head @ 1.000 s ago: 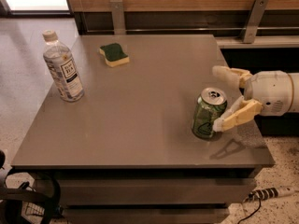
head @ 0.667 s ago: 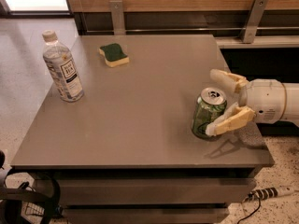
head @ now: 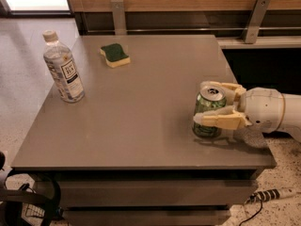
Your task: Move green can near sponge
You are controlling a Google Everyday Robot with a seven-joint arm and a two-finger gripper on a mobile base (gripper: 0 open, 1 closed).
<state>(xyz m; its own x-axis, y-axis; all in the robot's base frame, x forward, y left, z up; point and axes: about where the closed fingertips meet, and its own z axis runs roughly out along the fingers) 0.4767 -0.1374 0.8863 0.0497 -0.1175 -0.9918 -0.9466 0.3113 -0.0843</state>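
The green can (head: 205, 129) stands upright near the right front edge of the grey table (head: 141, 121). My gripper (head: 201, 102) reaches in from the right. One finger is behind the can and one lies across its front, but the gripper is still closing and not yet shut on the can. The can rests on the table. The sponge (head: 114, 54), dark green over pale yellow, lies near the back of the table, left of centre, well away from the can.
A clear plastic water bottle (head: 63, 68) stands upright near the table's left edge. A wooden wall with metal brackets (head: 118, 16) runs behind the table. Cables lie on the floor at the front left (head: 28, 206) and front right (head: 273, 196).
My gripper has moved left around the can and its fingers are closing in on it. The can, sponge and bottle stand where they were.
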